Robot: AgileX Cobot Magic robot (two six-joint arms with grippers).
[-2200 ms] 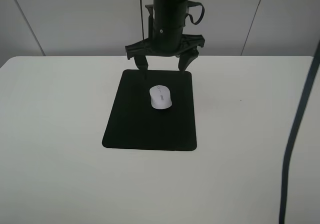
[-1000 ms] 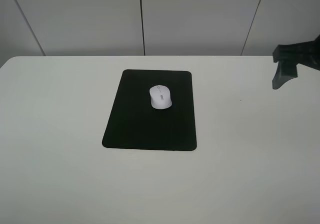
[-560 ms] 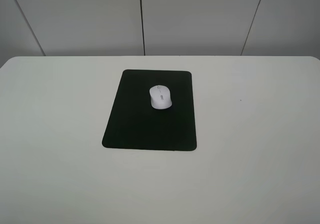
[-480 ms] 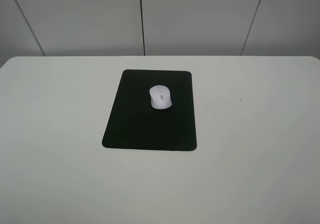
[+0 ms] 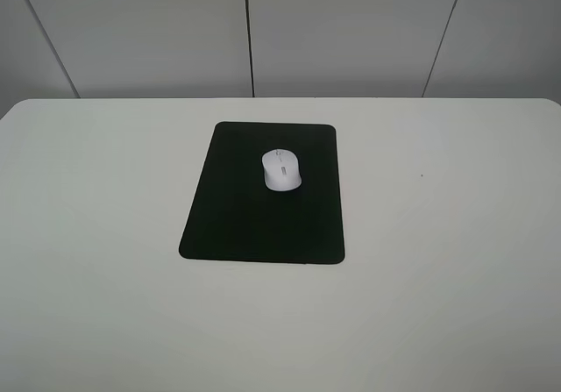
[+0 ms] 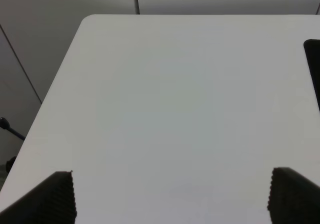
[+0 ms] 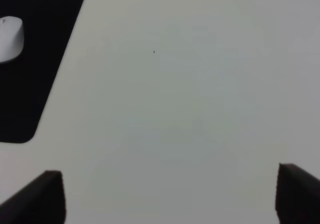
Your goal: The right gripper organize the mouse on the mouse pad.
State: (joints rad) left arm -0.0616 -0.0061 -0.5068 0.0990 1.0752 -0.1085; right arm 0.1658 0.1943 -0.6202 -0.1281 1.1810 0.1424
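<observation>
The white mouse [image 5: 281, 170] lies on the black mouse pad [image 5: 250, 221], in the pad's far half, a little right of its middle. Neither arm shows in the exterior high view. In the right wrist view the right gripper [image 7: 170, 196] is open and empty over bare table to the right of the pad [image 7: 30, 73]; the mouse [image 7: 10, 38] shows at that view's edge. In the left wrist view the left gripper [image 6: 170, 196] is open and empty over bare table, with a corner of the pad [image 6: 314, 58] just in sight.
The white table [image 5: 438, 260] ends at a grey panelled wall [image 5: 351, 32] at the back. The table's far left corner [image 6: 92, 19] and its left edge show in the left wrist view. A tiny dark speck [image 5: 422, 176] lies right of the pad.
The right arm, which stood open over the far end of the pad, has pulled away to the right and left the exterior high view. The mouse and pad have not moved.
</observation>
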